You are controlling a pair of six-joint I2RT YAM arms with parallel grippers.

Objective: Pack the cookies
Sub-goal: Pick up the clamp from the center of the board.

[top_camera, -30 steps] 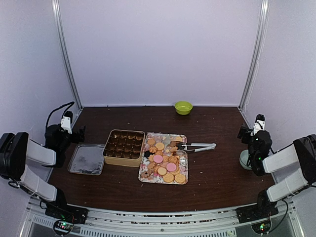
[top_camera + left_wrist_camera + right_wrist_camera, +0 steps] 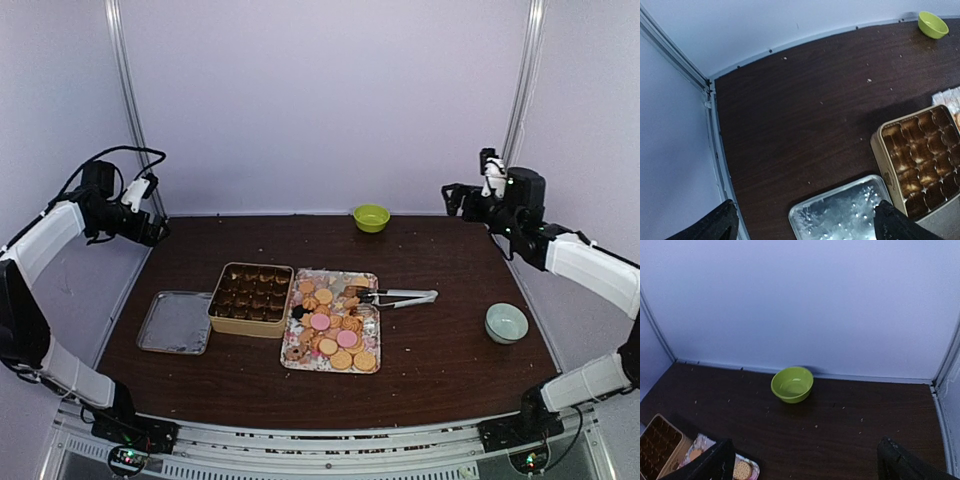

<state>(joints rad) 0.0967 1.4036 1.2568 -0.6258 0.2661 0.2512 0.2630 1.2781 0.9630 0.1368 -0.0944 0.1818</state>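
Closest to our bases, on the dark wooden table (image 2: 440,375), the small round cookies (image 2: 341,358) lie loose on a flowered rectangular tray (image 2: 370,277). They are mostly golden-tan, with two pink and a few dark brown.

Just beside the tray, at its 9 o'clock, stands a gold rectangular tin (image 2: 245,327) lined with brown paper cups (image 2: 250,295), which look empty to us. At the tin's 9 o'clock lies a flat silver lid (image 2: 177,322).

Slim metal tongs (image 2: 400,297) rest with their tips over the tray's 3 o'clock edge. Their long axis runs 9 to 3, handle end toward our right side. A pale ceramic bowl (image 2: 506,322) sits well apart, also at 3 o'clock.

Farther back, both arms are raised. Our left gripper (image 2: 158,232) has its jaws spread wide with nothing between them, and the cookies lie at its 4 o'clock. Our right gripper (image 2: 448,195) gapes just as wide and empty, with the cookies at its 7 o'clock. We judge the right arm better placed for the tongs, the left for the tin.

Farthest, against the back wall at 12 o'clock, sits a lime-green plastic bowl (image 2: 371,217).
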